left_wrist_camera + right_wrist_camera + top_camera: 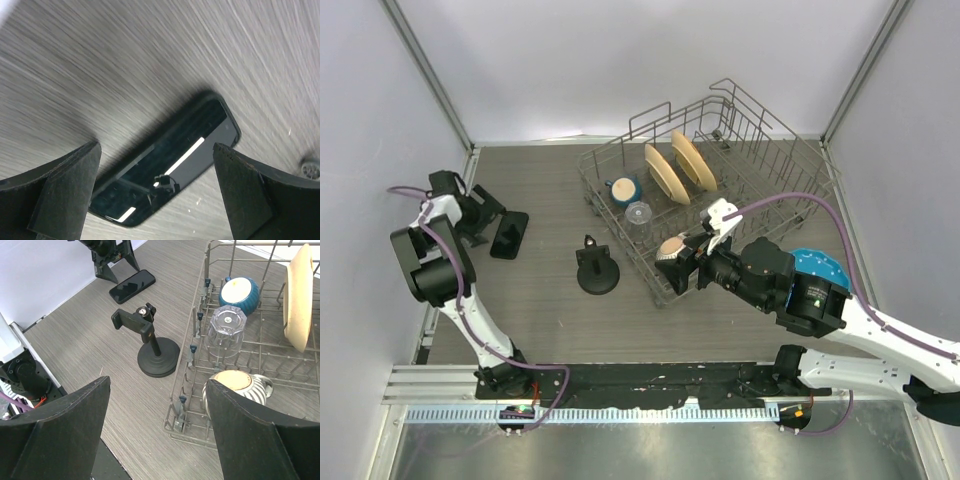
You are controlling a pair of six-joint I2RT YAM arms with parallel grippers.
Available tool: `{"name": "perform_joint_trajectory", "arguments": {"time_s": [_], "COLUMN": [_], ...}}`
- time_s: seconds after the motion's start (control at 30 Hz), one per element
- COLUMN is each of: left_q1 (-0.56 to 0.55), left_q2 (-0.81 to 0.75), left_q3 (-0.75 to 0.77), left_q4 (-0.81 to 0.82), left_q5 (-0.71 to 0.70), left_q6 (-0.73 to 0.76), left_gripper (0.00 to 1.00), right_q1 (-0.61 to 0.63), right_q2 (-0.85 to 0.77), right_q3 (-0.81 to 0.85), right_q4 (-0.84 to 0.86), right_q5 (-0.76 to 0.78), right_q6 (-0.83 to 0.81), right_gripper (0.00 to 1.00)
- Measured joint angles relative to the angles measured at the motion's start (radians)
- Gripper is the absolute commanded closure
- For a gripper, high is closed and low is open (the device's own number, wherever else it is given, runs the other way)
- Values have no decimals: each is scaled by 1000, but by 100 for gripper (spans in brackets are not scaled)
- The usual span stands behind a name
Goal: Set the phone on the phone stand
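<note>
The thin, flat, glossy black phone (510, 235) is lying flat on the grey wood-grain counter (540, 320). It is sitting just beside the left gripper (482, 215), on the side toward the small black phone stand with a round disc base (597, 272). That stand is standing well apart from the phone, nearer the wire dish rack (760, 160).

The left arm is plainly the nearer one. The right gripper (682, 262) is hovering at the rack's near corner, its jaws spread wide and holding nothing. The left jaws are standing apart too, clamped on nothing.

The left wrist view is showing what the overhead view cannot. The phone is sitting in the gap between the two dark pads (65, 195), but its long axis is running diagonally across that gap, from lower left to upper right. A straight closing would probably catch corners rather than the long edges, so some wrist roll looks needed first. The right wrist view is adding the stand's clamp head, tilted on its short stalk and empty.
</note>
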State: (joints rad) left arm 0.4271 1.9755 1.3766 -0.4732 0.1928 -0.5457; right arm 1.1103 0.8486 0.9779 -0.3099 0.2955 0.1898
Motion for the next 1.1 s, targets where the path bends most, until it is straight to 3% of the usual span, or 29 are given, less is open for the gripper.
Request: {"name": "perform_joint_trajectory", "arguments": {"time_s": [0.17, 0.43, 0.73, 1.1], "left_q1": [-98, -264, -300, -354], "left_q2": [-36, -34, 5, 109], "left_q3": [-39, -5, 116, 185], "left_q4": [-45, -182, -283, -329], "left_q5": [-20, -167, -299, -365], "left_q6": [1, 43, 95, 98], "left_gripper": [0, 0, 0, 0], "right_q1": [0, 0, 0, 0], "right_q2": [-1, 8, 28, 90], "right_q3": [0, 0, 2, 35], "right_q4": [0, -10, -20, -19], "right_q5": [-3, -2, 8, 5], "right_q6": [18, 40, 76, 105], "right_gripper": [17, 17, 17, 17]}}
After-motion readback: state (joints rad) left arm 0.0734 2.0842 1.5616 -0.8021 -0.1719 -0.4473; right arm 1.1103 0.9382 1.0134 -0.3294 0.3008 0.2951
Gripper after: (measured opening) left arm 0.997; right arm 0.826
